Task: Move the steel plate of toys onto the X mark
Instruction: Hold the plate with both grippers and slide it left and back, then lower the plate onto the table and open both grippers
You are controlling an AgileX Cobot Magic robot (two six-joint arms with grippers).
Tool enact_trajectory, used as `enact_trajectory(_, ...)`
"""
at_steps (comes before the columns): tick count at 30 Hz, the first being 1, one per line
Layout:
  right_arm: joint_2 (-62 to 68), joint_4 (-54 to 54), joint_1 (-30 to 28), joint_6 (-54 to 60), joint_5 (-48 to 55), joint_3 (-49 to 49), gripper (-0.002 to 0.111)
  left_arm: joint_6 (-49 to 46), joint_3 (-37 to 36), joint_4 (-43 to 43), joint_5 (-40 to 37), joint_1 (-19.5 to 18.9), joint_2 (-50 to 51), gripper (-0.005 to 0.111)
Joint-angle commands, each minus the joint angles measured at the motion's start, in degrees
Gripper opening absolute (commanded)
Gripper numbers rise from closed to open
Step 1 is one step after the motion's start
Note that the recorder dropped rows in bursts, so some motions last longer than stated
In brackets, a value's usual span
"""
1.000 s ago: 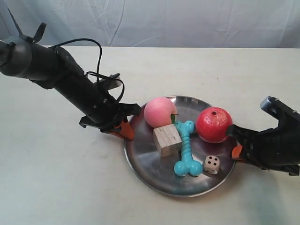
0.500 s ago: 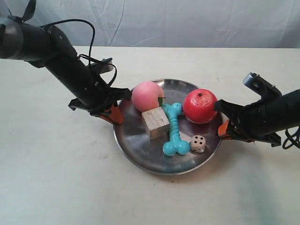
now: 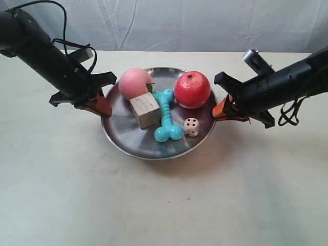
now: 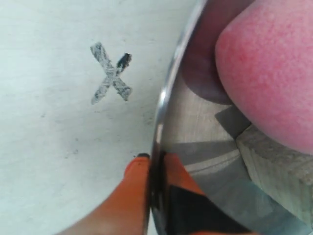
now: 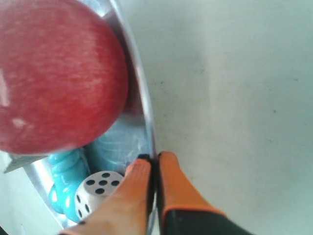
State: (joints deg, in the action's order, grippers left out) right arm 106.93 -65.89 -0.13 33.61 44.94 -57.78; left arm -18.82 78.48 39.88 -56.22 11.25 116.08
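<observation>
The steel plate point(image 3: 126, 136) hangs a little above the table, its shadow beneath it. It carries a pink peach point(image 3: 135, 82), a red apple-like fruit point(image 3: 192, 89), a wooden cube point(image 3: 145, 109), a turquoise bone point(image 3: 167, 121) and a white die point(image 3: 191, 126). My left gripper point(image 3: 102, 108) is shut on the rim point(image 4: 165, 105) beside the peach point(image 4: 269, 73). My right gripper point(image 3: 219, 110) is shut on the opposite rim point(image 5: 142, 107) by the red fruit point(image 5: 54, 78) and die point(image 5: 95, 192). The X mark point(image 4: 110, 73) lies on the table just outside the rim near my left gripper point(image 4: 155, 161); the exterior view hides it.
The pale tabletop point(image 3: 164, 205) stretches all round the plate. A light cloth backdrop point(image 3: 179, 23) closes the far side. Black cables point(image 3: 66, 31) trail from the arm at the exterior view's left.
Both arms have carried the plate with its toys towards the exterior view's left and the far side. The toys kept their places on it.
</observation>
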Motion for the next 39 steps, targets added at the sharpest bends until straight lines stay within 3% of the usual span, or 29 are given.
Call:
enact_trajectory(1, 2.92, -3.55, 5.48, -3.75, 7.29, -6.11, -0.001, 1.39, 0.47, 1.17, -3.49, -0.30, -0.79, 0.000)
enact_trajectory(10, 15.02, -0.83, 13.65, -11.10, 7.22, -22.45, -0.001, 3.83, 0.47, -6.08, 1.99, -7.09, -0.40, 0.000)
enact_trajectory(16, 20.66, 4.98, 14.93, -15.87, 7.17, -27.89, -0.001, 8.19, 0.47, -14.99, 2.67, -7.13, 5.32, 0.000)
enact_trajectory(34, 23.56, 6.73, 16.25, -16.28, 1.90, -28.17, 0.000, 6.24, 0.47, -15.09, 4.00, -7.13, 5.89, 0.001)
enact_trajectory(36, 23.56, 6.98, 16.25, -16.28, 1.66, -28.17, 0.005, 6.10, 0.47, -15.09, 4.12, -7.13, 5.89, 0.005)
enact_trajectory(39, 23.56, 6.97, 16.25, -16.28, 1.23, -28.17, 0.027, 6.10, 0.47, -15.09, 4.25, -7.13, 5.89, 0.016)
